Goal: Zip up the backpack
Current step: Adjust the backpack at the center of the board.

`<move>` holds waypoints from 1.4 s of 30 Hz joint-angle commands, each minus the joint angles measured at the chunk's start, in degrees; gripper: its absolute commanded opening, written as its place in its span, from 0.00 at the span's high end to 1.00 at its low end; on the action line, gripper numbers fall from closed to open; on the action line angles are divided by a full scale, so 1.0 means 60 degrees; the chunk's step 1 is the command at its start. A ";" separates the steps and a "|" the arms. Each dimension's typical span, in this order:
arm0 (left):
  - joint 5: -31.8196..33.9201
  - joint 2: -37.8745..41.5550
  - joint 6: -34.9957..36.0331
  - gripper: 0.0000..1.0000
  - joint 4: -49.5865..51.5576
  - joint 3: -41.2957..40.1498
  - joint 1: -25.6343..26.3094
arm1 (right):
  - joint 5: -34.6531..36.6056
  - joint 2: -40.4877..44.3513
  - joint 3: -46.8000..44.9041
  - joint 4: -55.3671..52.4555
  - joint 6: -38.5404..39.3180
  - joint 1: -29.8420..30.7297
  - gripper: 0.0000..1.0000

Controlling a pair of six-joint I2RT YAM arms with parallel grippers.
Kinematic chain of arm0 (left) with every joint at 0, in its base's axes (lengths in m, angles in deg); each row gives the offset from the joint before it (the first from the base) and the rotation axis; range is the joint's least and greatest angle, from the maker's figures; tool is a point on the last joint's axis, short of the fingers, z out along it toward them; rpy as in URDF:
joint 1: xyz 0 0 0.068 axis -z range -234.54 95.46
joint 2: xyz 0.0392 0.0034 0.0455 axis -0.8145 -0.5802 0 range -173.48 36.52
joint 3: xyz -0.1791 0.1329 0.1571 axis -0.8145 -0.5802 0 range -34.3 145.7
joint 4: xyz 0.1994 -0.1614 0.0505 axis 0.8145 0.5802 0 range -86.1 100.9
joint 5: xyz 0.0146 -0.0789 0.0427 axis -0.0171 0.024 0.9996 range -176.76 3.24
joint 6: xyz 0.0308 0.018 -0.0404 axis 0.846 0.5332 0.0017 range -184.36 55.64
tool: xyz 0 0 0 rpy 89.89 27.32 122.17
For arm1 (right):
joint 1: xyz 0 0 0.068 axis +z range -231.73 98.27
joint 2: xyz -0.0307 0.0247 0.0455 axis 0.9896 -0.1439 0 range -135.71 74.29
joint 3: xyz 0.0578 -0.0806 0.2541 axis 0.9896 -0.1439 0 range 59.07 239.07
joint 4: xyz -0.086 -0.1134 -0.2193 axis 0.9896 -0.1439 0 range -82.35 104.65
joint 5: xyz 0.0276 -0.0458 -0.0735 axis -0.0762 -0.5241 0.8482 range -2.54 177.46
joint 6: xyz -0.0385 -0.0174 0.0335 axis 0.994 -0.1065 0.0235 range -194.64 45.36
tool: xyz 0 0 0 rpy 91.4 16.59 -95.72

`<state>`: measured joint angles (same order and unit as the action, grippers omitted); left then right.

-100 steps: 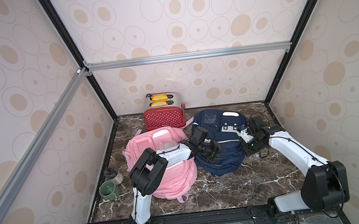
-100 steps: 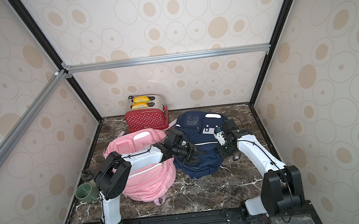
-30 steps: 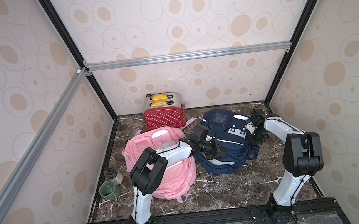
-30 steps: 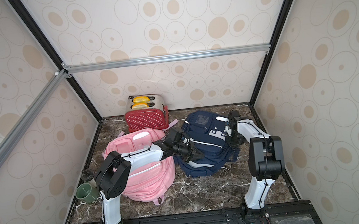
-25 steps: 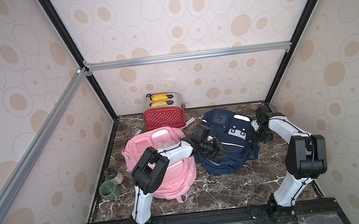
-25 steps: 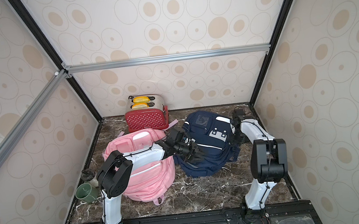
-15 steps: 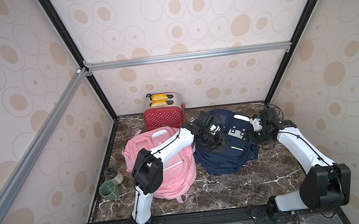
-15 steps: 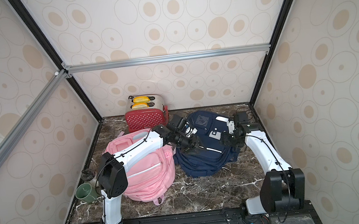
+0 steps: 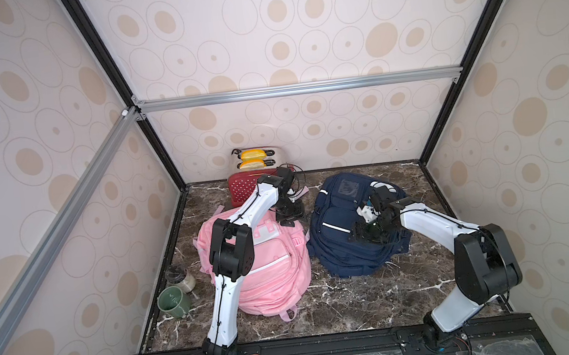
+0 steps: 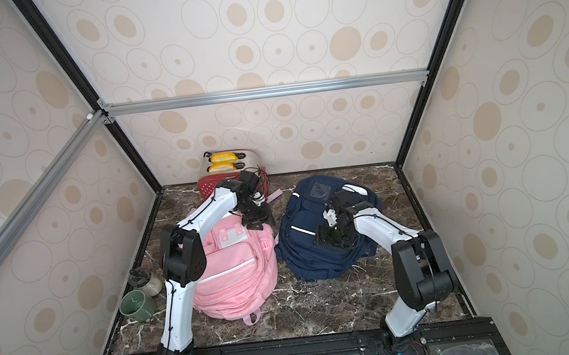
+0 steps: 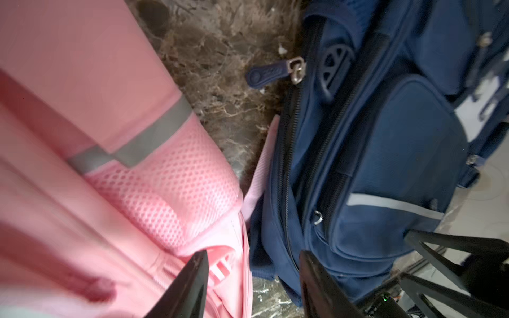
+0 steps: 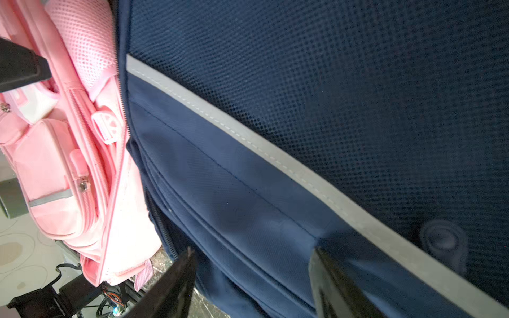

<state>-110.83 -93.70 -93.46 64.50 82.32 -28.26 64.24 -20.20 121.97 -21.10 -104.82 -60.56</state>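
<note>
The navy backpack (image 9: 339,230) (image 10: 304,241) lies on the marble floor beside a pink backpack (image 9: 271,269). My left gripper (image 9: 290,215) (image 11: 253,264) stands open and empty over the gap between the two bags, near the pink bag's top. In the left wrist view the navy zipper pull (image 11: 275,73) lies against the floor at the bag's side. My right gripper (image 9: 363,236) (image 12: 252,256) hovers open just above the navy fabric, near its grey stripe (image 12: 275,154), holding nothing.
A toaster with yellow slices (image 9: 255,158) and a red dotted case (image 9: 244,189) stand at the back wall behind the left arm. A green mug (image 9: 173,301) and a small jar (image 9: 180,277) sit at the left wall. Panels enclose three sides.
Both grippers have opened and let go of the navy backpack. The left arm moved back toward the pink bag's top. The right arm swung from the bag's far right edge to over its middle.
</note>
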 commanded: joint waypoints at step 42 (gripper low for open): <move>-0.2170 -0.2281 -0.1517 0.45 -0.3653 0.2538 0.0498 | 0.0369 0.2511 -0.1077 -0.1539 0.1473 -0.2578 0.34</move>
<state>-120.12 -105.10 -99.26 47.82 93.79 -26.11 73.35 -5.36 119.30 -29.20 -90.70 -77.08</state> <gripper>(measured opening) 0.555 0.660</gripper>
